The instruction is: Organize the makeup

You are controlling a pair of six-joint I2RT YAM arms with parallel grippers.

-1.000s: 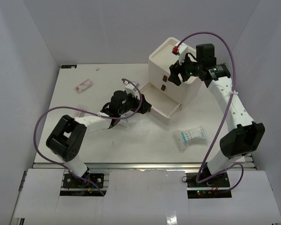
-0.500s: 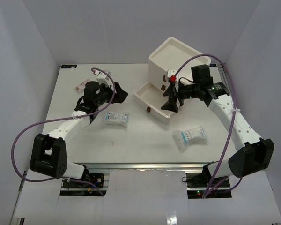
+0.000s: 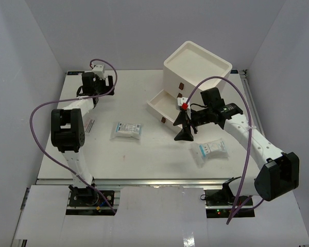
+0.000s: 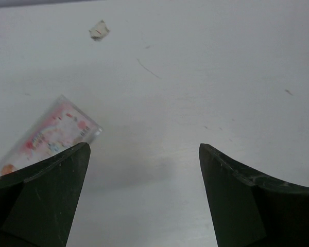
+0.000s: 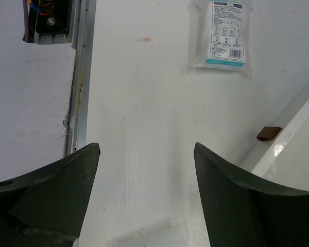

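To the far left of the drawer box (image 3: 197,64), well apart from it, my left hand (image 4: 143,149) hung over the desk (image 3: 144,154), fingers spread wide with nothing between them. A pinkish sachet (image 4: 51,135) lay flat just off the hand's left finger, outside the gap. Just in front of the box's open bottom drawer (image 3: 162,105), my right hand (image 3: 186,131) was also wide and empty. A white packet (image 3: 127,130) lay to the front left of the box and a second packet (image 3: 212,150) to its front right.

I judged the step in hand to be taking the sachet. To do it well, I would:
- shift the left hand sideways until the sachet sat centred in the gap;
- turn the wrist so the fingers crossed its narrow width;
- go right down to the desk before closing, because so thin a film would likely slip.
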